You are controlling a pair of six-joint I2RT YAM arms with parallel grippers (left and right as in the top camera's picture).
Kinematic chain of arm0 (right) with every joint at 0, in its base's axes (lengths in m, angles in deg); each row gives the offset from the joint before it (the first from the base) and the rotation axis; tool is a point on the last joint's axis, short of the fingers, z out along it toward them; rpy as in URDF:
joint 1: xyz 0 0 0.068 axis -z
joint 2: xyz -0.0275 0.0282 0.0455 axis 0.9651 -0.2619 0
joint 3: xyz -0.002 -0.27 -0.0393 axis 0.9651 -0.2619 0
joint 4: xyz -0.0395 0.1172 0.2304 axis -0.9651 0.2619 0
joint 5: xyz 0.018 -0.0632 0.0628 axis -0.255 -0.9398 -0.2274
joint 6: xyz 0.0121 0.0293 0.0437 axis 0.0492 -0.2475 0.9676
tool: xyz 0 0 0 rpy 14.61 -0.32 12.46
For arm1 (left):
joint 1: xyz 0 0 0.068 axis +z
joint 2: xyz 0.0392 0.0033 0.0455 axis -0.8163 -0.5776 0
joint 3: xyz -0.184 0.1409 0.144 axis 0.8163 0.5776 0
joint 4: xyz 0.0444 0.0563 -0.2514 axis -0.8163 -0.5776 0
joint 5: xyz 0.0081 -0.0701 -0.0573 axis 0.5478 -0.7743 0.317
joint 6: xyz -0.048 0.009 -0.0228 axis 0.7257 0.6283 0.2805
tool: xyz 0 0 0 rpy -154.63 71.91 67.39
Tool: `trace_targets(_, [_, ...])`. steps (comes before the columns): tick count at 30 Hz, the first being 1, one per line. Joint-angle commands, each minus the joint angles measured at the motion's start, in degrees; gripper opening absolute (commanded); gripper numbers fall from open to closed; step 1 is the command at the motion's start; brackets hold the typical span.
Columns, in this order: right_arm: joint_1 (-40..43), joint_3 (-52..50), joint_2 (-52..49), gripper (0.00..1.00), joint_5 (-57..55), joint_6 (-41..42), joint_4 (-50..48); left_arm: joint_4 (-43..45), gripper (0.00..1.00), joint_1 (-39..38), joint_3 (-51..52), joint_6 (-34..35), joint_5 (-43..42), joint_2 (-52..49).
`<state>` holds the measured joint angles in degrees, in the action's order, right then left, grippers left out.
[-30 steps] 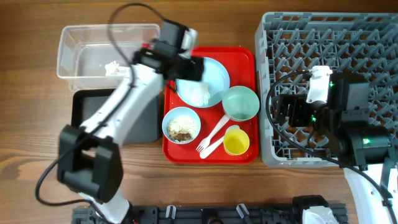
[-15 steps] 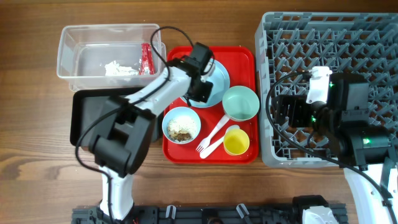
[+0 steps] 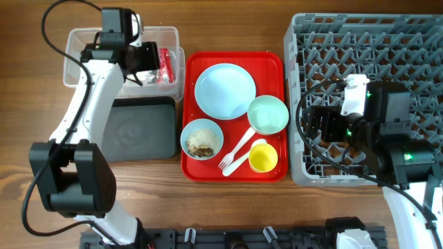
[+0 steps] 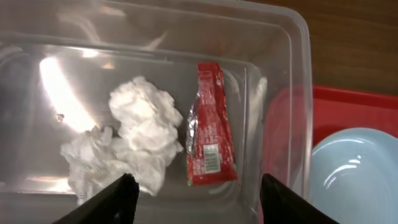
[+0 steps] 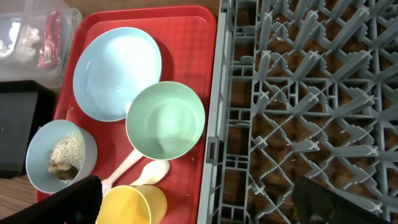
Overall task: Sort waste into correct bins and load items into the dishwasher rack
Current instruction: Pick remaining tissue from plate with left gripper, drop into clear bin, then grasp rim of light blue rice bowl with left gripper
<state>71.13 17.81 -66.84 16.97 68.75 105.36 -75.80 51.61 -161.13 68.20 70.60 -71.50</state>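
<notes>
The rack (image 3: 325, 41) fills the right side. The right gripper (image 3: 310, 123) hangs over its left part, fingers spread wide with nothing between them. The red tray (image 3: 190, 169) lies in the middle, carrying every dish. On the left, the tub (image 3: 76, 41) sits at the far side, with the black tray (image 3: 138, 131) just on its near side.

The left gripper (image 3: 149, 57) hovers above the tub's right end, jaws wide apart and empty. Below it in the tub lie the tissue (image 4: 140, 134) and, just beside it, the wrapper (image 4: 208, 134).

On the red tray we see the plate (image 3: 223, 90) at the far end, bare, then the empty bowl (image 3: 268, 114), the scrap bowl (image 3: 187, 128), the cup (image 3: 263, 158), the fork (image 3: 237, 149) and the spoon (image 3: 242, 160).

We judge that the scraps (image 3: 202, 142) are the last waste to sort. Their bowl stands at the red tray's near-left corner, just beside the black tray's right edge. From the left fingers it lies toward the robot and rightward, past the tub wall. The left arm is clearly nearer, while the right one would have to reach across the empty bowl and cup. A round bowl offers no long axis, so any stretch of rim would do.
</notes>
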Motion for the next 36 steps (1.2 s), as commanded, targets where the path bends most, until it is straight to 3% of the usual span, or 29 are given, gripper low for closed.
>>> trace_targets(1, [0.2,1.1,0.0,1.0,1.0,-1.0,0.0,-8.5,0.63,-6.2,-0.1,6.0,-4.1,4.5])
trace_targets(5, [0.2,1.1,0.0,1.0,1.0,-1.0,0.0,-17.5,0.64,-17.2,2.1,13.7,-5.3,3.6])
trace_targets(9, [0.2,1.1,0.0,1.0,1.0,-1.0,0.1,-16.3,0.63,-29.2,8.2,18.3,-2.5,3.3])
trace_targets(13, [0.2,1.1,0.0,1.0,1.0,-1.0,0.1,-9.5,0.6,-34.6,14.8,21.0,-1.1,3.2])
trace_targets(19, [0.2,1.1,0.0,1.0,1.0,-1.0,0.1,-5.0,0.53,-36.0,20.1,22.4,1.2,1.2])
trace_targets(27, [0.2,1.1,0.0,1.0,1.0,-1.0,0.3,-3.7,0.06,-36.0,20.1,22.4,1.2,-0.8])
trace_targets(36, [0.2,1.1,0.0,1.0,0.9,-1.2,0.3,-11.1,0.04,-34.5,13.8,21.8,1.2,6.6])
